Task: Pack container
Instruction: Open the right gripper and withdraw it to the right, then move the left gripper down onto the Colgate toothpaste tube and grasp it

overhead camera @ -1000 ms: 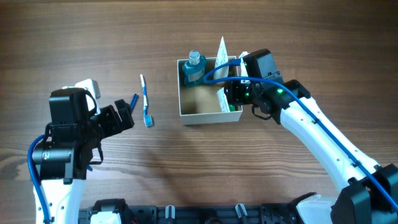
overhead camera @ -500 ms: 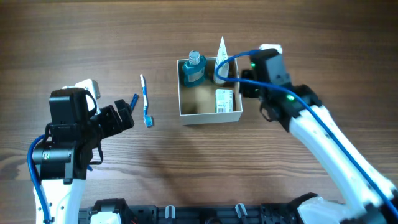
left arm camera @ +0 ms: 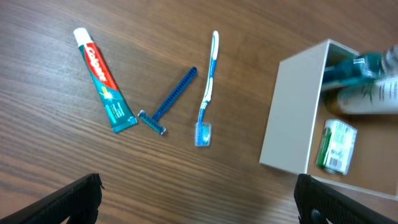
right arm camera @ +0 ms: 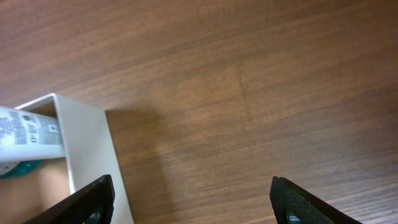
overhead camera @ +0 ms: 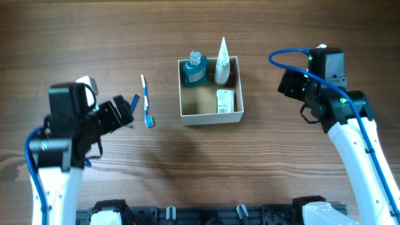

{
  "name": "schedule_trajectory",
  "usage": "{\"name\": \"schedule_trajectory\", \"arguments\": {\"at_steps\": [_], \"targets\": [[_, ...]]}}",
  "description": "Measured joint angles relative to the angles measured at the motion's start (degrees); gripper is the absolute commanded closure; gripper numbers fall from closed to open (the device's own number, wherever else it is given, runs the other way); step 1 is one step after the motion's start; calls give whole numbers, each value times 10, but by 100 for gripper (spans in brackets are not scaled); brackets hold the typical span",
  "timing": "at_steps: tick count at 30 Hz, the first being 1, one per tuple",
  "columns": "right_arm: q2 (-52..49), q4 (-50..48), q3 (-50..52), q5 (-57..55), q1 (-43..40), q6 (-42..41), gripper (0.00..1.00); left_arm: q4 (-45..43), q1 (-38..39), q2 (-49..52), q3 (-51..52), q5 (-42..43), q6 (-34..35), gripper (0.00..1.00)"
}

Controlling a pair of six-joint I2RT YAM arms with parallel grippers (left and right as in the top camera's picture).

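Note:
The container (overhead camera: pixel 210 116) is a square white-walled box with a tan inside, at the table's middle. It holds a teal bottle (overhead camera: pixel 194 69), a white tube (overhead camera: pixel 222 61) and a small white-green packet (overhead camera: pixel 225 100). In the left wrist view the container (left arm camera: pixel 292 118) is at the right, and a toothbrush (left arm camera: pixel 207 90), a blue razor (left arm camera: pixel 169 102) and a toothpaste tube (left arm camera: pixel 102 81) lie on the table. The toothbrush (overhead camera: pixel 146 101) lies left of the container. My left gripper (left arm camera: pixel 199 202) is open and empty. My right gripper (right arm camera: pixel 193 202) is open and empty, right of the container (right arm camera: pixel 93 149).
The wooden table (overhead camera: pixel 281 156) carries nothing else. The left arm (overhead camera: pixel 69 125) covers the toothpaste and most of the razor in the overhead view. The right arm (overhead camera: pixel 337 112) stands right of the container.
My right gripper has let go of the white-green packet inside the container and pulled away to the right. My left arm has hardly moved.

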State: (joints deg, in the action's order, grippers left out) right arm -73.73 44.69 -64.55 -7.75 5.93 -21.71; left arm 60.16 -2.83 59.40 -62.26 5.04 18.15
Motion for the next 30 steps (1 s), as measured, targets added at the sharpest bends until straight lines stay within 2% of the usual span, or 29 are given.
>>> {"name": "schedule_trajectory", "arguments": {"at_steps": [3, 6, 15, 23, 30], "targets": [[-4, 10, 0, 9, -6, 14, 18, 49, -28, 65, -75, -9, 27, 0], [-7, 15, 0, 15, -8, 26, 18, 39, -74, 135, -125, -25, 59, 0], [-22, 35, 0, 20, -8, 42, 18, -2, -178, 333, -130, -28, 107, 0], [-22, 39, 0, 22, -8, 45, 18, -40, -183, 473, -130, -23, 113, 0], [-22, 40, 0, 22, -8, 45, 18, -82, -178, 508, -130, -21, 104, 0]]}}
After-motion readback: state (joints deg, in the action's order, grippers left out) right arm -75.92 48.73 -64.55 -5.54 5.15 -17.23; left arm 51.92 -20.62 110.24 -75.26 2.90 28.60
